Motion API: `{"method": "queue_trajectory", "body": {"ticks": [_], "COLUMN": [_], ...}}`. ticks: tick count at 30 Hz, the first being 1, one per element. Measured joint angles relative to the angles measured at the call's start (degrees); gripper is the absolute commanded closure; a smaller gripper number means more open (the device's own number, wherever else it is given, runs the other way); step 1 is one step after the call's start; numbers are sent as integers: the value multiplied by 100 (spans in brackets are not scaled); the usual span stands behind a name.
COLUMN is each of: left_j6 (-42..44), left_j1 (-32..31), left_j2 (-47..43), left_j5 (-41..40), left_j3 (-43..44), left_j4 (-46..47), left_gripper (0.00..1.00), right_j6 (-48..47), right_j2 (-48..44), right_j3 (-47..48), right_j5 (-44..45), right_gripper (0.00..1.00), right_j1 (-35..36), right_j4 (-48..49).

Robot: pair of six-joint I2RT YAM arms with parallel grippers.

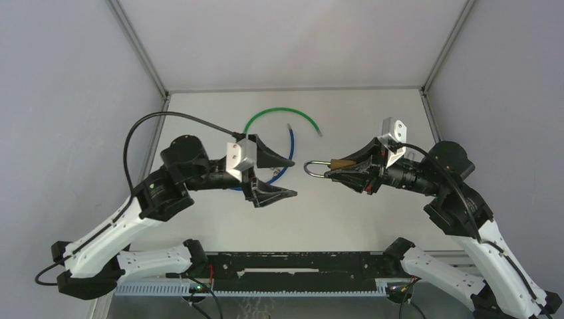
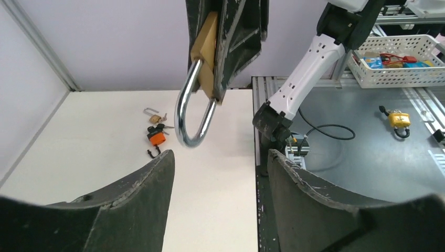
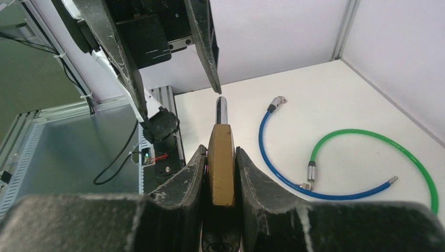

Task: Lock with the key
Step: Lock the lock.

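Holding padlock: right fingers clamp its brass body, raised just right of the blue cable.
Left fingers: wide apart, empty, by the blue cable.
Handling: likely heavy, rigid, slick; grip the flat faces.

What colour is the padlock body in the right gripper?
Brass-gold padlock body, silver shackle; clearest in right wrist view.

Green cable and blue cable on table

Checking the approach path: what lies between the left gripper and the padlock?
Nothing: in the top view, only bare table shows between left gripper and padlock.
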Motion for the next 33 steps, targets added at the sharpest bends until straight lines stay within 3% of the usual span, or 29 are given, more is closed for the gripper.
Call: {"method": "queue_trajectory", "body": {"ticks": [7, 11, 17, 23, 29, 33], "left_j6": [-212, -800, -1432, -1646, -1578, -1572], "left_j1": [170, 170, 33, -28, -28, -28], "left_j2": [-603, -442, -225, -225, -223, -216], "left_j5": [223, 190, 13, -129, -247, -256], "left_j3": [-791, -968, -1342, -1414, -1401, -1401], "left_j4": [275, 964, 1792, 2186, 2330, 2361], "left_gripper": [33, 35, 49, 48, 66, 70], "right_j6": [264, 514, 695, 715, 713, 713], "right_j2": [13, 33, 61, 66, 79, 81], "right_j3": [-98, -181, -184, -199, -201, -201], "right_j5": [-341, -616, -721, -809, -826, -826], "right_gripper": [100, 100, 100, 100, 100, 100], "right_j1": [-37, -57, -57, -57, -57, -57], "right_j4": [424, 789, 1108, 1204, 1204, 1204]}}
